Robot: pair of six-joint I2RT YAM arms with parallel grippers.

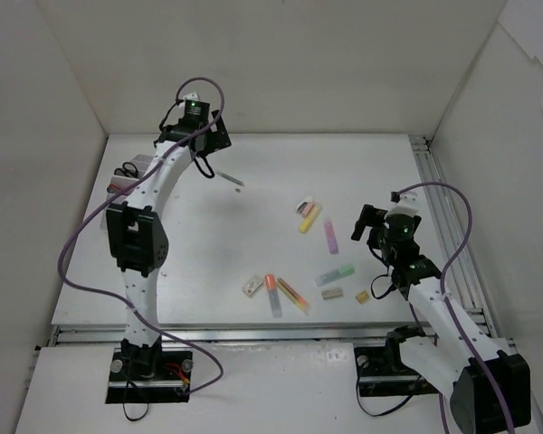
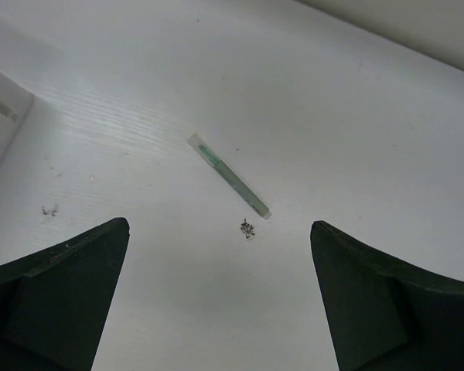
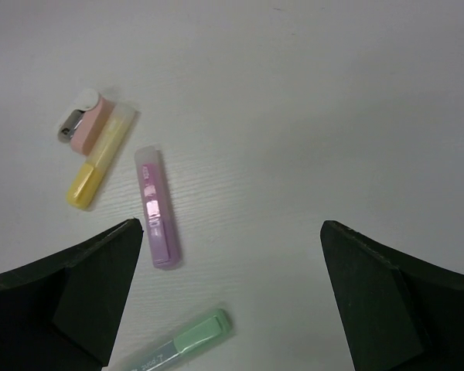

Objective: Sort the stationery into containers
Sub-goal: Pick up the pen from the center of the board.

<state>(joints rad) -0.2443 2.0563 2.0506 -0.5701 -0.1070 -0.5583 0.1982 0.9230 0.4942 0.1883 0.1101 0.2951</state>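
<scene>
Most of the sorting looks undone to me. Highlighters and small block erasers [image 1: 332,293] are scattered over the white table [image 1: 208,244], lower right of centre in the top view. The white plastic desk organiser [image 2: 1,116] sits at the left edge, mostly behind my left arm, so I cannot tell what it already holds.

My left gripper [image 2: 218,226] is spread wide and holds nothing. The thin clear pen with a green core [image 2: 228,176] lies flat and diagonal just ahead of its tips, centred between them, not touched. The organiser's corner shows at the upper left of that view.

My right gripper [image 3: 230,226] is also released and empty. The chunky light purple highlighter [image 3: 156,209] lies toward its left finger. The yellow highlighter [image 3: 100,158] lies further upper left, and the green highlighter [image 3: 182,340] at the bottom edge.
</scene>
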